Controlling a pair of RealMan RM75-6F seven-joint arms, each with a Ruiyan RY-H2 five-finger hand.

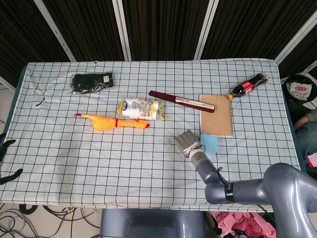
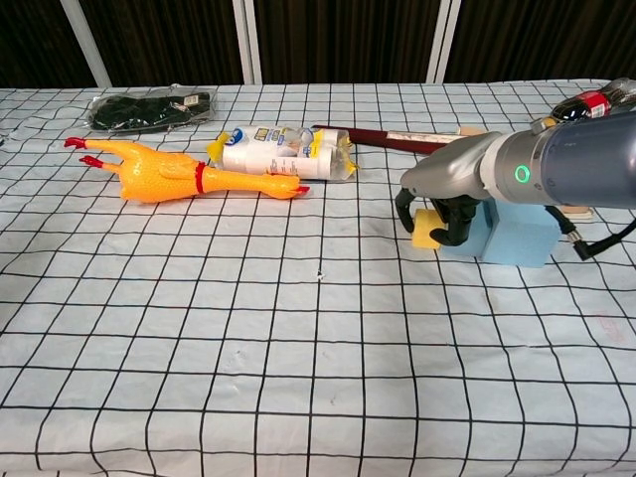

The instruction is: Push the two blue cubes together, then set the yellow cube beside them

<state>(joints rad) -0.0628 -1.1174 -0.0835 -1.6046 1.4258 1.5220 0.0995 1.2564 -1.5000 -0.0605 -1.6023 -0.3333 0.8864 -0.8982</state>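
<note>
My right hand (image 2: 442, 199) grips the yellow cube (image 2: 427, 235), with dark fingers (image 2: 449, 225) curled around both of its sides. The cube sits low at the table, touching the left face of the blue cubes (image 2: 517, 243). These read as two blue blocks side by side, and I can make out a seam. In the head view the right hand (image 1: 187, 144) covers the yellow cube, and the blue cubes (image 1: 212, 144) show just to its right. Of my left hand (image 1: 7, 161) only dark fingertips show, spread apart at the table's left edge and holding nothing.
A rubber chicken (image 2: 189, 177) and a white packet (image 2: 283, 151) lie left of the hand. Behind the cubes are a brown notebook (image 1: 216, 115), a dark red stick (image 1: 181, 100) and a cola bottle (image 1: 247, 87). A black pouch (image 1: 91, 82) lies far left.
</note>
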